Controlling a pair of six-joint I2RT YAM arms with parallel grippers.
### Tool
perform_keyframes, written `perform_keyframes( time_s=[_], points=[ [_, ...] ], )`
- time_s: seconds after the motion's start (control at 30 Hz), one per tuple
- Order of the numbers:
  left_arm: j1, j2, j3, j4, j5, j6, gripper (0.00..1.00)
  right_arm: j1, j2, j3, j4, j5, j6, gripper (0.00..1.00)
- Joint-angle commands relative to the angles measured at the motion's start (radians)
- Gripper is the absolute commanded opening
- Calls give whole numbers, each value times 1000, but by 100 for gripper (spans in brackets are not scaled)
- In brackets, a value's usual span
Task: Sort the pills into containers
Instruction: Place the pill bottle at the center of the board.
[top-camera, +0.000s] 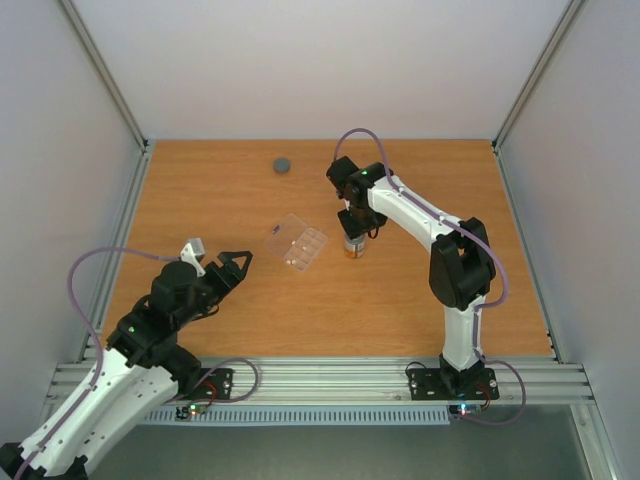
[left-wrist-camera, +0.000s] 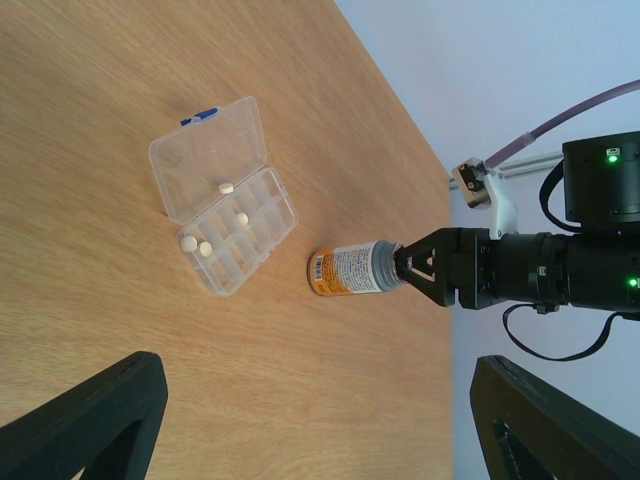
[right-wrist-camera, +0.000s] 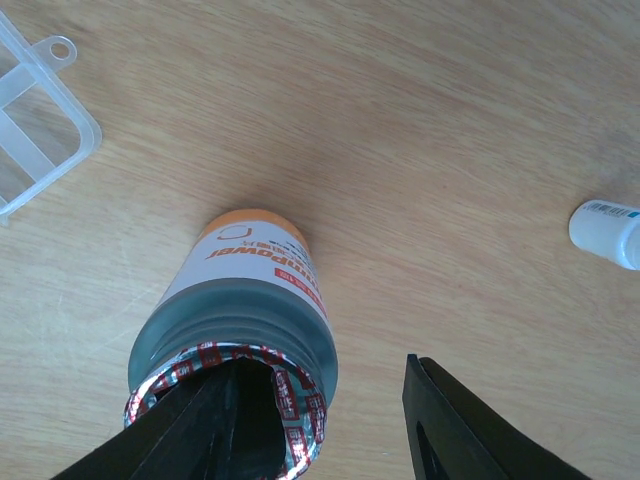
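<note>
The clear pill box (left-wrist-camera: 215, 205) lies open on the wooden table, its lid (left-wrist-camera: 205, 150) folded back; it also shows from above as a clear box (top-camera: 301, 243). Several small white pills (left-wrist-camera: 241, 218) rest in its containers. An orange-and-white bottle (top-camera: 354, 246) stands upright just right of the box, uncapped, with a torn foil rim (right-wrist-camera: 300, 400). My right gripper (right-wrist-camera: 330, 390) hangs over it, open, with one finger inside the mouth and the other finger (right-wrist-camera: 470, 430) outside, clear of the wall. My left gripper (top-camera: 222, 258) is open and empty, left of the box.
A grey bottle cap (top-camera: 282, 165) lies near the back of the table. A small white labelled object (right-wrist-camera: 610, 232) sits at the right edge of the right wrist view. Metal rails border the table's left side (top-camera: 125, 235) and near side (top-camera: 320, 375).
</note>
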Motion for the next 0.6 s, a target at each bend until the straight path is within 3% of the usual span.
perform_keyframes(
  time_s=[0.0, 0.57],
  points=[
    [2, 15, 37, 22, -15, 8, 85, -10, -42, 25, -11, 25, 10, 48],
    [2, 22, 37, 3, -19, 15, 85, -15, -128, 29, -10, 69, 56, 48]
  ],
)
